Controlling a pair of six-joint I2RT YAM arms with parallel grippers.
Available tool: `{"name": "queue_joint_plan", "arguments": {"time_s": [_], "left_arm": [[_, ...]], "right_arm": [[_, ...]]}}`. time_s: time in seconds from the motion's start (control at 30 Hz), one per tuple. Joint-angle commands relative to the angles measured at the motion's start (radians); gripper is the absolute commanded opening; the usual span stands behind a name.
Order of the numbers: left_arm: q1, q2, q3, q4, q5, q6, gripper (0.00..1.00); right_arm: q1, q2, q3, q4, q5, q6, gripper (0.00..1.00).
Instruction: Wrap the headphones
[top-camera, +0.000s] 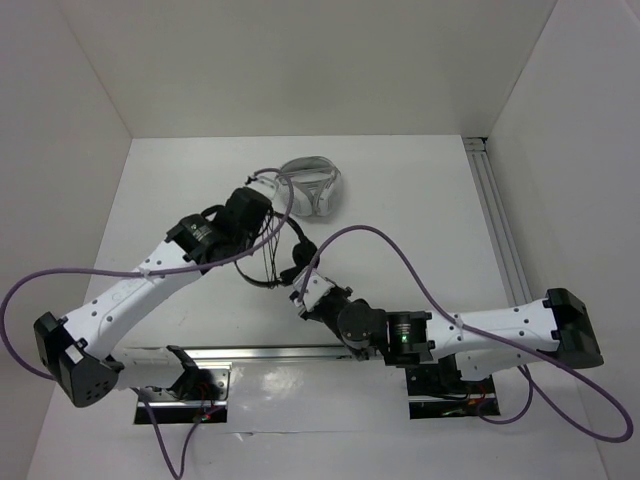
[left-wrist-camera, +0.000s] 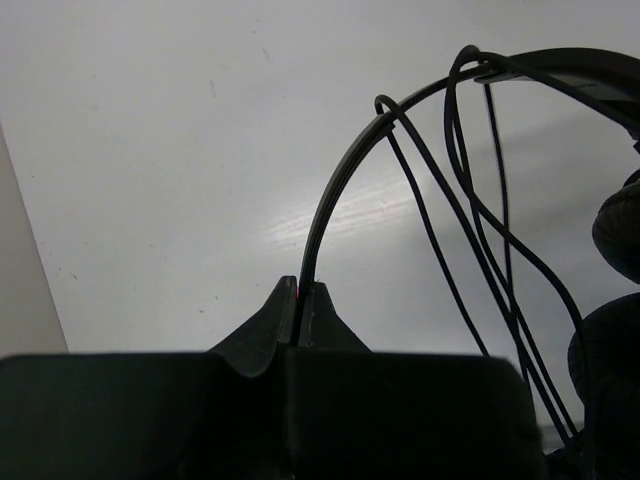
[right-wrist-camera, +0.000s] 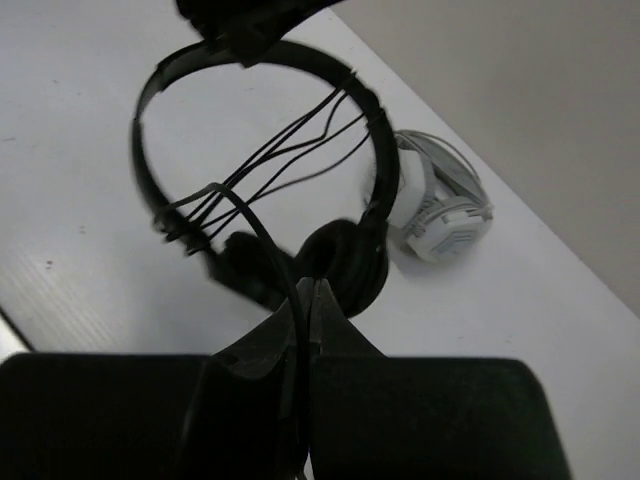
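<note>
From above, the left arm reaches from the near left corner toward the middle of the white surface (top-camera: 420, 200), and its pincer (top-camera: 265, 225) meets the black headphones (top-camera: 290, 250) from the left. The right arm comes in from the right, and its pincer (top-camera: 298, 283) sits at the near side of the same headphones. This places them between the two pincers, at the middle of the surface. A white and grey headset (top-camera: 312, 188) lies just beyond them, toward the far wall. In the left wrist view, the left pincer's two fingers (left-wrist-camera: 325, 325) are pressed together on the thin headband (left-wrist-camera: 345, 157), which rises from between them and arcs away to the upper right. Several strands of cable (left-wrist-camera: 437, 240) hang across that arc, looped over the band near its top. The round ear pads (left-wrist-camera: 620, 230) show at the right edge, partly cut off. In the right wrist view, the headphones hang upright above the surface with the top of the band clamped by the left pincer at the upper edge of the frame. Cable strands stretch across the band's opening from one side to the other. One strand drops from the left side into the right pincer, whose fingers (right-wrist-camera: 340, 335) are closed on it just below the two ear pads. The white and grey headset rests on the surface just behind and to the right, close to the right ear pad.
</note>
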Motion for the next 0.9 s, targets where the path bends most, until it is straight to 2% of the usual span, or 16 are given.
{"name": "queue_joint_plan", "arguments": {"time_s": [0.0, 0.23, 0.43, 0.6, 0.77, 0.87], "left_arm": [[-0.07, -0.061, -0.021, -0.01, 0.027, 0.027, 0.0], [-0.297, -0.093, -0.082, -0.062, 0.047, 0.008, 0.0], [-0.415, -0.177, -0.093, -0.087, 0.124, 0.008, 0.0], [-0.416, -0.265, -0.105, -0.087, 0.211, 0.018, 0.0], [-0.416, -0.276, -0.071, -0.099, 0.262, 0.027, 0.0], [-0.416, -0.276, -0.071, -0.099, 0.274, 0.039, 0.0]], "right_arm": [[-0.015, -0.027, 0.063, 0.003, 0.103, -0.115, 0.0], [-0.142, -0.058, 0.063, 0.012, 0.092, -0.158, 0.02], [-0.233, -0.09, 0.026, 0.084, 0.04, -0.18, 0.05], [-0.308, -0.099, 0.026, 0.084, -0.061, -0.158, 0.06], [-0.408, -0.073, 0.005, 0.107, -0.201, -0.114, 0.09], [-0.419, -0.058, 0.005, 0.107, -0.248, -0.103, 0.09]]}}
